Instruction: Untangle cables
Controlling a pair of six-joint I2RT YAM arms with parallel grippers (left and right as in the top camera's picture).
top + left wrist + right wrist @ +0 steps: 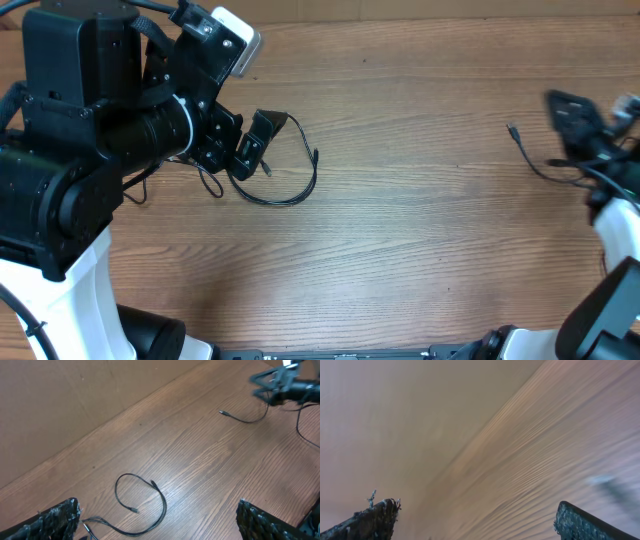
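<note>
L end effector [156,512] wide open, gripping nothing; looped cable [165,506] flat on surface [420,250] well below it. R end effector [477,507] wide open, empty, view blurred. 2nd cable [244,421] at far right.

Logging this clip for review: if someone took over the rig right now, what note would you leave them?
Left gripper: open, empty, over the looped cable on the left of the table.
Right gripper: open, nothing between its fingers; its view is blurred.
Second cable: lies far right, beside the right gripper.
Done: the two cables lie well apart, not crossing.
Left: the looped cable curls over itself; probably straighten it next.
</note>
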